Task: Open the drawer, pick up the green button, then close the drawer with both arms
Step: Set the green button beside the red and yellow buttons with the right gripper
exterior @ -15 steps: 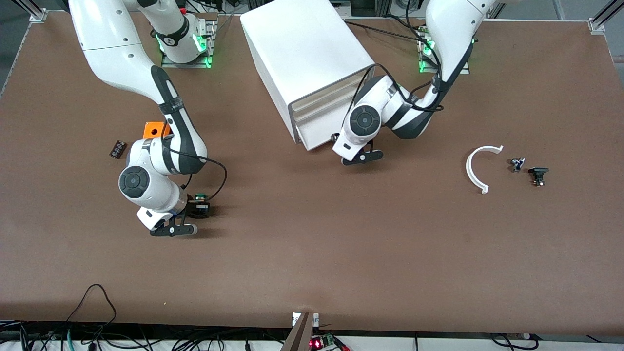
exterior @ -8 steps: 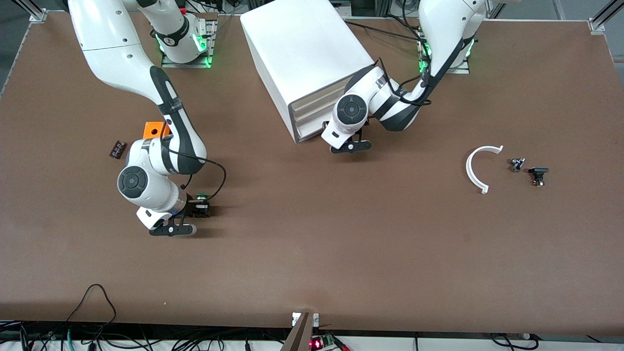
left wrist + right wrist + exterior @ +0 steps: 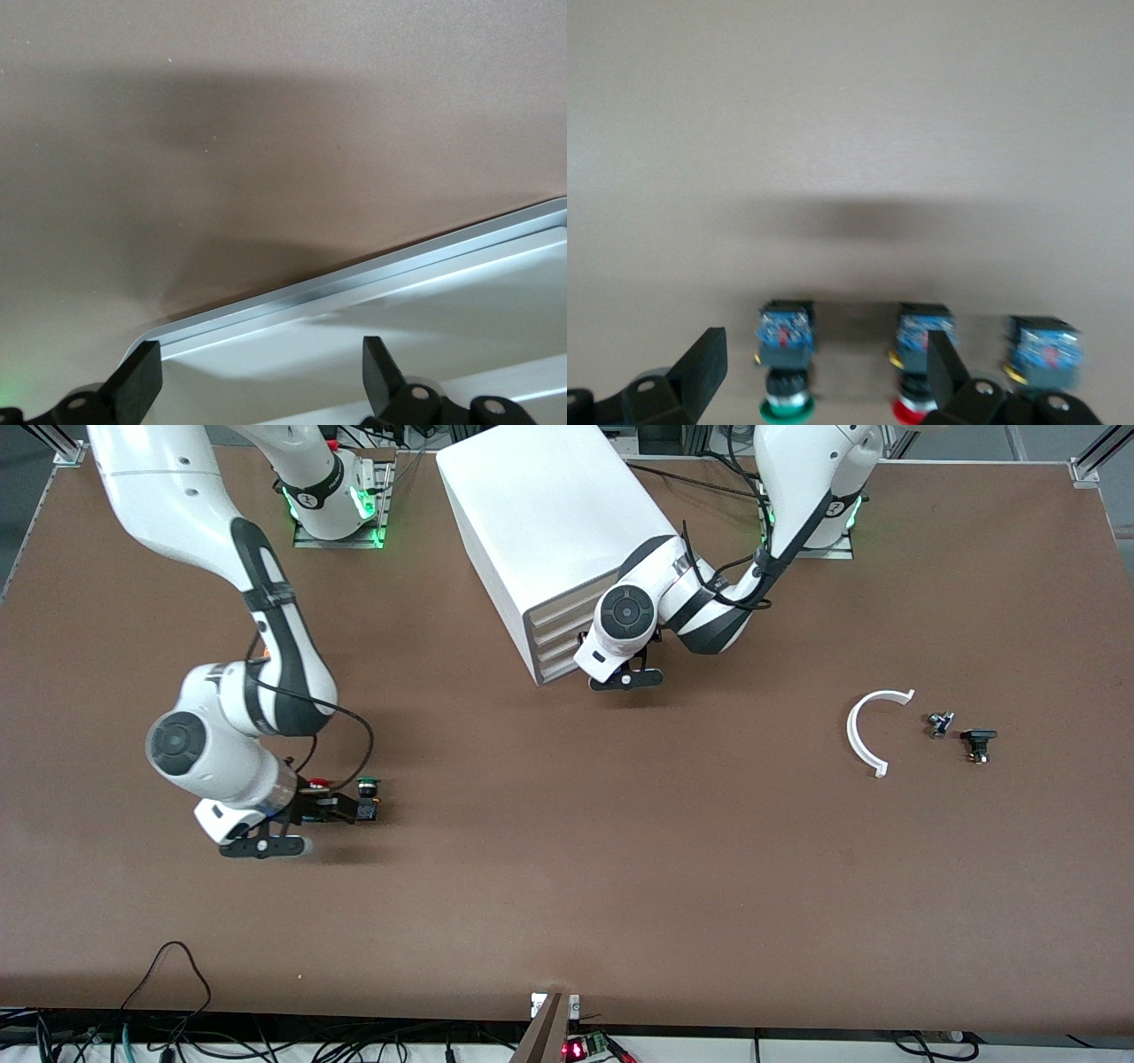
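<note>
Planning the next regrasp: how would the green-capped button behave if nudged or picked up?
The green-capped button lies on its side on the table, so its round cap could probably let it pivot or roll a little. Its blocky blue-and-black body looks rigid and offers flat faces to pinch. It seems small and light, so the open right gripper above it might easily knock it.

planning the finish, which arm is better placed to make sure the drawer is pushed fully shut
Left. Its open left gripper sits right at the cabinet front by the lower drawer. The open right gripper is away above the green button, toward the right arm's end.
</note>
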Controlling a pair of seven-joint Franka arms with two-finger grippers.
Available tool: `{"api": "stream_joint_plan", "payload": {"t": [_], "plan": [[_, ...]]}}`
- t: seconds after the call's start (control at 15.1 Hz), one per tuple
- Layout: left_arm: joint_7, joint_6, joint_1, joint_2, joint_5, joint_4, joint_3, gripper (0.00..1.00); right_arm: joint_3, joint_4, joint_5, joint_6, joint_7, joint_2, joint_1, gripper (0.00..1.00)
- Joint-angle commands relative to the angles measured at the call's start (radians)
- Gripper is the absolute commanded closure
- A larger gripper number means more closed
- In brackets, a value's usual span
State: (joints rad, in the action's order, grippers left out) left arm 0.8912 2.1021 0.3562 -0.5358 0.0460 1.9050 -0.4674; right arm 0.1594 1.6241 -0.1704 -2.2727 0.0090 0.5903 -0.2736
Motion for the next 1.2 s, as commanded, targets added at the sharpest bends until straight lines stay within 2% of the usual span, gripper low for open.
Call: {"api": "stream_joint_plan", "payload": {"t": [0.0,0.13,0.33,0.46,0.66,0.93,1.13], "plan": [[0.009,-0.011,-0.003,0.007,0.028,0.011,-0.046,0.0,0.043,0.025,0.0,0.105,-0.046,-0.09,0.008,0.0],[0.009,-0.011,0.0,0.008,0.028,0.015,-0.048,0.0,0.072,0.036,0.018,0.157,-0.064,-0.144,0.008,0.0],[0.009,-0.013,-0.008,0.013,0.028,0.016,-0.048,0.0,0.083,0.091,0.052,0.194,-0.046,-0.236,0.007,0.0],[-0.007,-0.069,-0.029,0.049,0.026,0.002,-0.046,0.0,0.098,0.126,0.052,0.214,-0.046,-0.303,0.007,0.0],[-0.034,-0.192,-0.114,0.068,0.008,-0.093,-0.04,0.0,0.1,0.105,0.052,0.347,-0.017,-0.394,0.007,0.0],[-0.168,-0.329,-0.229,0.094,-0.086,-0.253,-0.042,0.0,0.095,-0.033,0.081,0.6,0.069,-0.438,0.001,0.0],[-0.338,-0.379,-0.295,0.097,-0.163,-0.351,-0.036,0.0,0.091,-0.038,0.118,0.65,0.08,-0.515,0.001,0.0]]}}
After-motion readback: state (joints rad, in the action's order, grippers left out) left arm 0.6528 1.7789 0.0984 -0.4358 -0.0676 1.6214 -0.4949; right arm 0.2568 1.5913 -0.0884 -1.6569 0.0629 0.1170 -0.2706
